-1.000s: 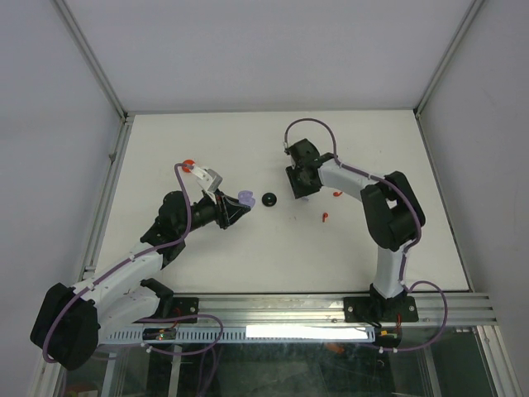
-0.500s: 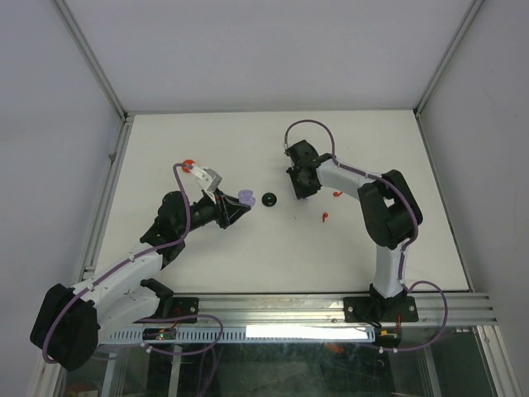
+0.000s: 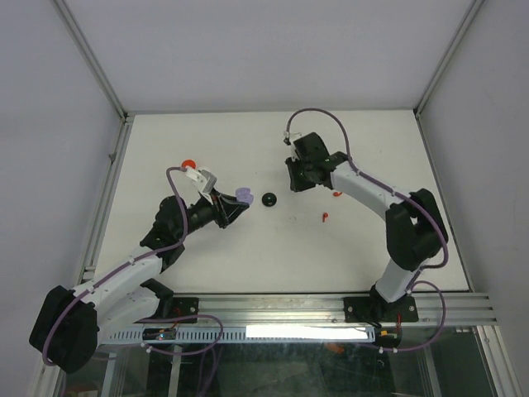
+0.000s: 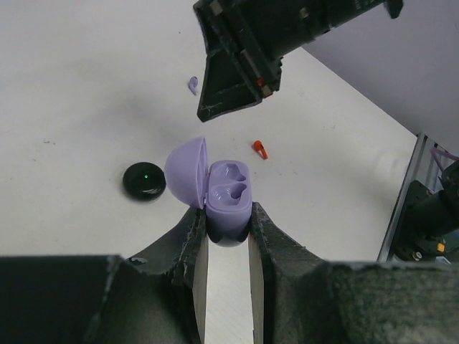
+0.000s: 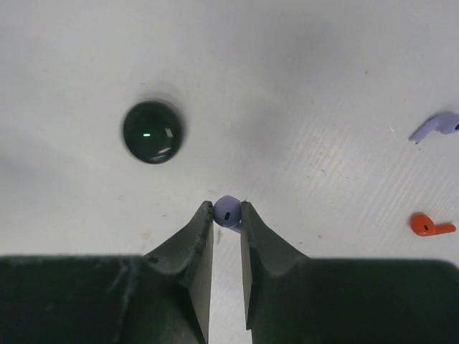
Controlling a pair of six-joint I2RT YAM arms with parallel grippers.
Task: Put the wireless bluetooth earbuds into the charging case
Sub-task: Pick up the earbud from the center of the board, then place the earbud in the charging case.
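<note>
Item: lavender earbud (image 5: pixel 228 213), pinched by its rounded head between the very tips of the right fingers (image 5: pixel 204 223); it is clear of the table (image 5: pixel 301 64). Destination: lavender charging case (image 4: pixel 229 188), lid open and tilted left, both wells empty, clamped at its base by the left fingers (image 4: pixel 194 231). Hazards, as judged: the hold is on a small curved surface, so the bud may squirt out or rotate in transit. Its stem is hidden, so it may meet a well the wrong way round and jam or bounce off. A hard downward push could lever the case in its clamp. Loose nearby: second lavender earbud (image 5: pixel 437 125), red earbud (image 5: pixel 430 226), black disc (image 5: pixel 152 132). Pose: right arm reaches forward and inward, wrist pointing steeply down, on the far side of the black disc from the case. Left arm stretches low and diagonally toward centre, presenting the case open side up.
</note>
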